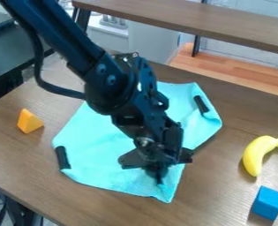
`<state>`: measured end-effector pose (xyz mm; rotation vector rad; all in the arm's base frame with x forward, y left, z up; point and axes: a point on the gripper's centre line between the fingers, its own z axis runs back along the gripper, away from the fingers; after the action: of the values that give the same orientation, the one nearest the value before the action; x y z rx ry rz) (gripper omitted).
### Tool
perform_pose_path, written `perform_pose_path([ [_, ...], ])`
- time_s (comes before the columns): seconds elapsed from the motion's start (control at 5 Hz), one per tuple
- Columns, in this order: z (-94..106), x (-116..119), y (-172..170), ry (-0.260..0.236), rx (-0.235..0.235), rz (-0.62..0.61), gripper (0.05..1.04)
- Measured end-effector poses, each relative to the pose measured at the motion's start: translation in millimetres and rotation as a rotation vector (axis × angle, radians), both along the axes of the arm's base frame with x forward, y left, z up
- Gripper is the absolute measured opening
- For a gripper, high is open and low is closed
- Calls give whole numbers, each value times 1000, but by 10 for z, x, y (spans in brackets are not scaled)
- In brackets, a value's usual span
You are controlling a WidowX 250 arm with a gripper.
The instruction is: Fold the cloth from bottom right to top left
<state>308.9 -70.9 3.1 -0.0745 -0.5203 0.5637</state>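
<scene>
The black claw [158, 175] is low at the bottom part of the light blue cloth [99, 159]. I can't tell if it's apart or together. The wrinkly cloth lies on the brown wooden surface [23, 154].

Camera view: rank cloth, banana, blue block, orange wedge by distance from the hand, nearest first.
1. Turquoise cloth: directly beneath the hand.
2. Banana and blue block: both at picture right, block nearer the camera; too close to call between them.
3. Orange wedge: picture left, beyond the cloth's left side; farthest.
</scene>
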Motion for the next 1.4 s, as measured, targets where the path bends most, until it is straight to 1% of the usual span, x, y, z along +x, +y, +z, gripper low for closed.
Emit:
perform_pose_path([
  [0.2,25,29,-12,6,6,-3,49],
  [0.4,335,152,73,-39,31,-63,49],
  [0.6,701,272,219,-119,56,-76,49],
  [0.8,849,314,295,-111,95,-150,49],
  [1.0,948,369,418,-49,118,-229,49],
  [1.2,1101,451,654,58,89,-363,49],
  [1.4,1166,505,827,141,29,-587,49],
])
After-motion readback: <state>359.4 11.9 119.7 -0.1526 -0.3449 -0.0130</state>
